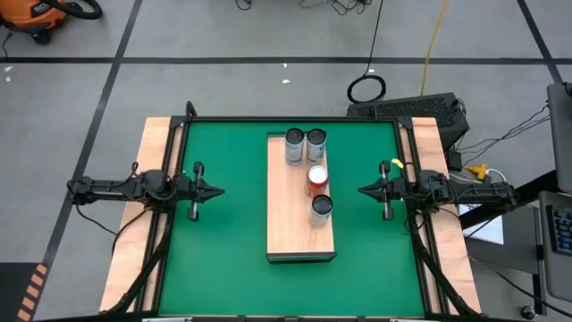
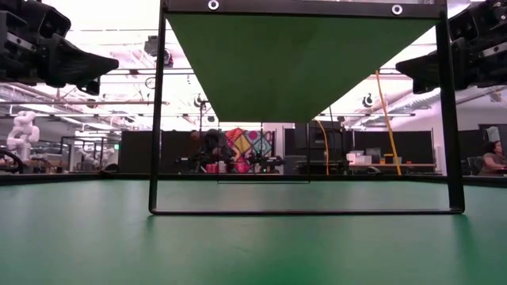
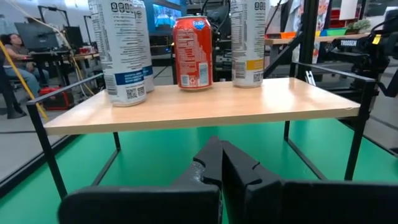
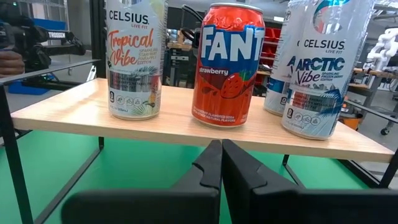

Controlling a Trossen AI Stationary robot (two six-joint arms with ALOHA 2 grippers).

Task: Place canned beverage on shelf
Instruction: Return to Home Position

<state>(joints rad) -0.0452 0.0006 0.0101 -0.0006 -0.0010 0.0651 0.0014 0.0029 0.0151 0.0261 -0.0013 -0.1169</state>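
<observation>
Left claw (image 3: 219,148) pinched shut, empty; right claw (image 4: 221,147) closed too; four cans (image 1: 318,180) standing on the shelf (image 1: 288,224).

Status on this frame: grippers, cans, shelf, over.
Left gripper shut, left of shelf. Right gripper shut, right of it. Red can and three white cans upright on shelf. Nothing blocking.

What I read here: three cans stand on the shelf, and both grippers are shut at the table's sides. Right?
Not quite: four cans stand on the shelf, not three. The high view shows one white-blue can, a second white-blue can, the red can and the white-yellow can. The rest holds: the left gripper and the right gripper are shut, at the table's sides.
</observation>
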